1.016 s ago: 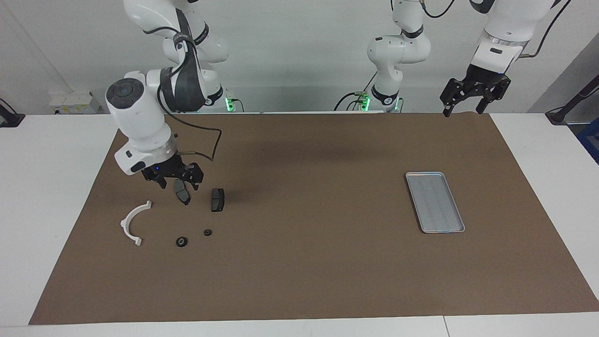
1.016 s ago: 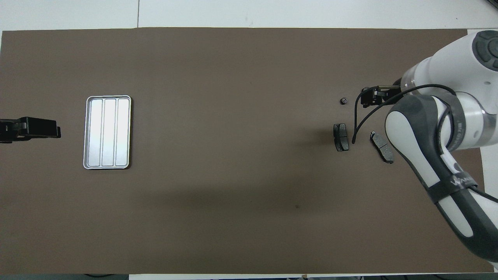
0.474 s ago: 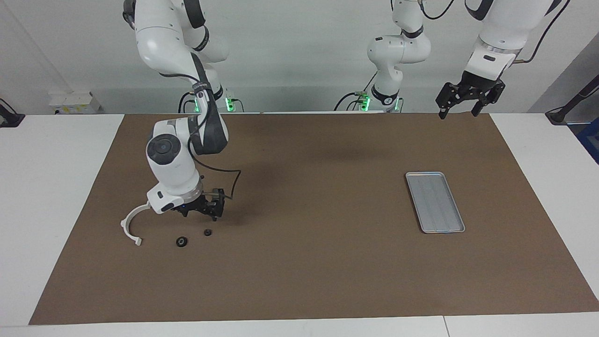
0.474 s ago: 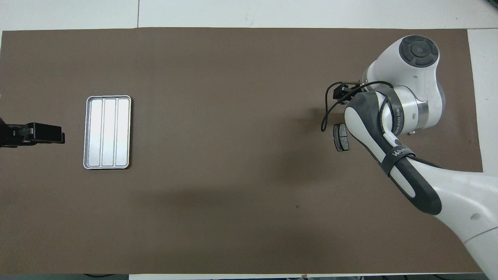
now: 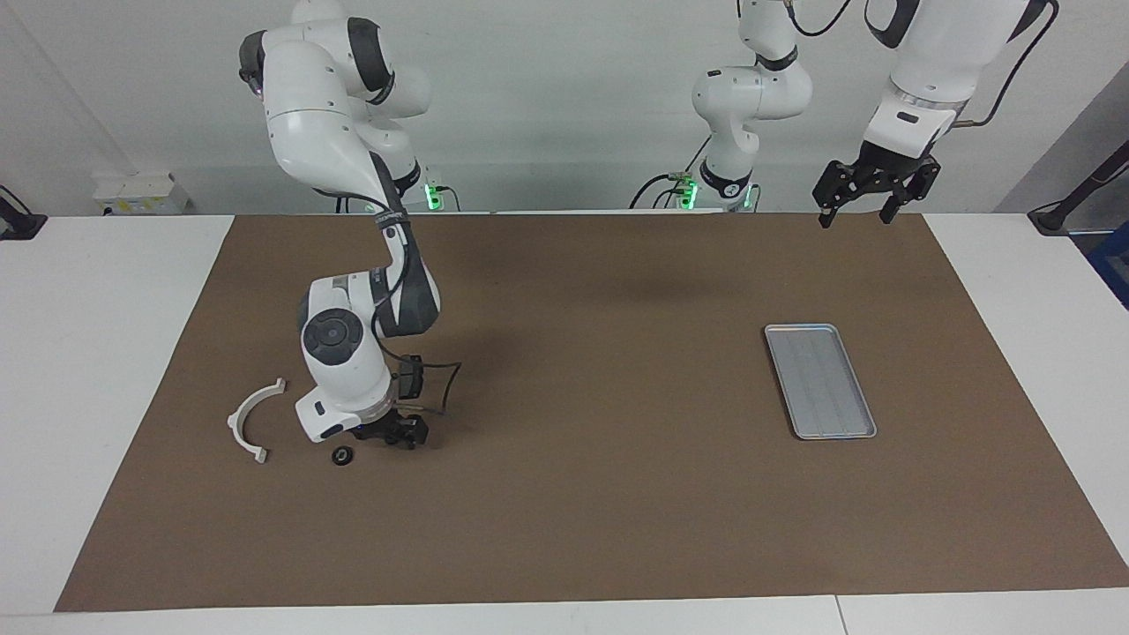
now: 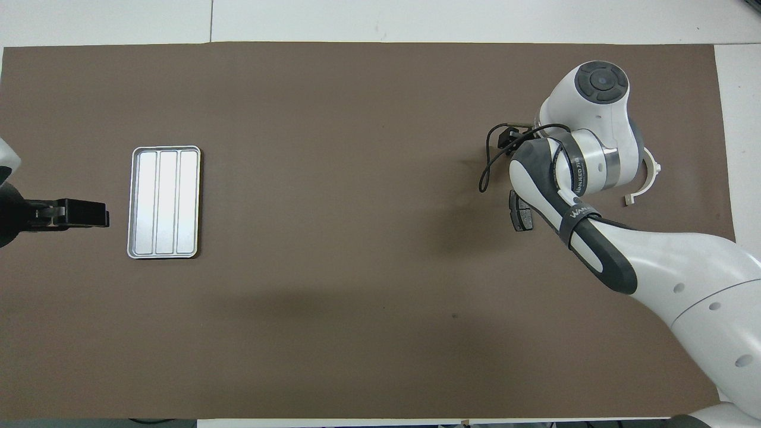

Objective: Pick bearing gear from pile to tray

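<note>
The right gripper [image 5: 399, 434] is down at the brown mat [image 5: 564, 494], among the loose parts of the pile, its jaws spread wide with nothing visibly held. It sits where one of the small black round pieces lay; that piece is hidden under the gripper, so contact cannot be judged. A second black round piece [image 5: 342, 456] lies on the mat just beside the gripper, toward the right arm's end of the table. Next along that way is the white half-ring bracket [image 5: 248, 420], lying flat and apart from the gripper. In the overhead view the arm's wrist covers most of the pile: only the white bracket shows beside the wrist, and one dark grey brake pad [image 6: 519, 213] peeks out from under the forearm, nearer to the robots than the gripper. A black cable [image 5: 434, 388] loops out from the wrist above the mat.

The tray [image 5: 820, 380] lies well apart, toward the left arm's end of the table, with only its ribbed bottom showing. The left gripper [image 5: 855, 210] waits, raised over the mat's edge at the left arm's end, its jaws wide open.
</note>
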